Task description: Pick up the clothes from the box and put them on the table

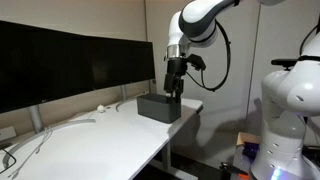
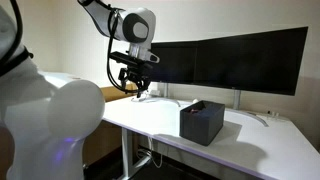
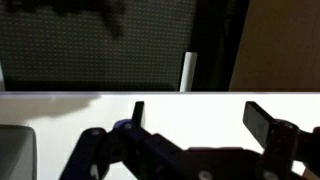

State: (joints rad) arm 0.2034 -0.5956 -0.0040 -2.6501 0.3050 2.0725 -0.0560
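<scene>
The box [image 1: 158, 107] is matte dark grey to black, plain on every side that shows. The desk [image 1: 100, 140] beneath the box is plain white, and so is its leg. Behind the box the monitors [image 2: 230, 58] are black with dark screens; in the wrist view the floor shows a fine dotted grain. Above the box the arm [image 1: 198, 18] is glossy white with black joints and a black cable, and the tool [image 1: 174, 92] is black. Far along the desk from the box, the cables [image 1: 45, 135] are pale grey-white. The wall [image 1: 120, 20] behind the box is light beige.
</scene>
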